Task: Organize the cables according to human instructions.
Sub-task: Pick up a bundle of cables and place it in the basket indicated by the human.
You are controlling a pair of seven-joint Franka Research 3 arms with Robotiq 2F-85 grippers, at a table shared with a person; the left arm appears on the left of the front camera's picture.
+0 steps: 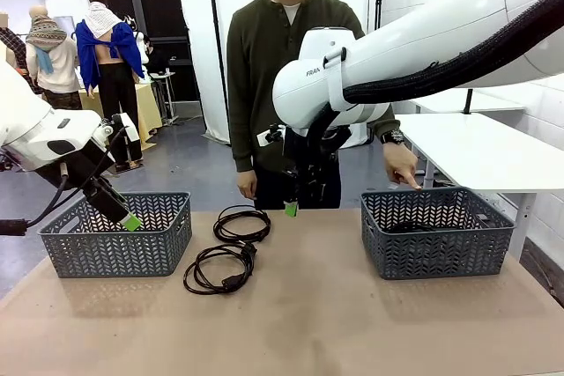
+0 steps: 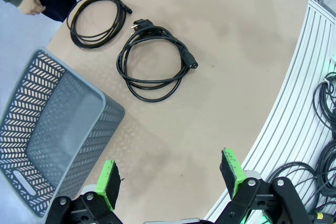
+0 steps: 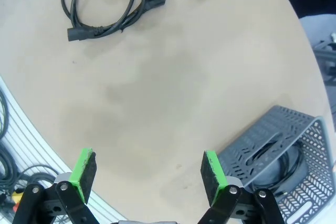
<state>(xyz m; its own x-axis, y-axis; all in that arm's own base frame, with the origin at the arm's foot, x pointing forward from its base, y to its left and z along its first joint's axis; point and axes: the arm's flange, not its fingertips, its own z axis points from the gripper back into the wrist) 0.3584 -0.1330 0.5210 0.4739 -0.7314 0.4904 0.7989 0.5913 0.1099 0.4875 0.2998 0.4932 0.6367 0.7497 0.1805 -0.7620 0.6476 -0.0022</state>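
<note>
step: hand points at right basket | left end effector, right end effector: wide open, empty | next: grasp near cable

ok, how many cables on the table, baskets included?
3 visible: far coil and near coil loose on the table, third coil in the right basket. More may lie hidden under it.

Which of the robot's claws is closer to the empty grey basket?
Left. The left gripper hangs right beside the empty basket, by its near wall; the right gripper hovers over mid-table, well away.
</note>
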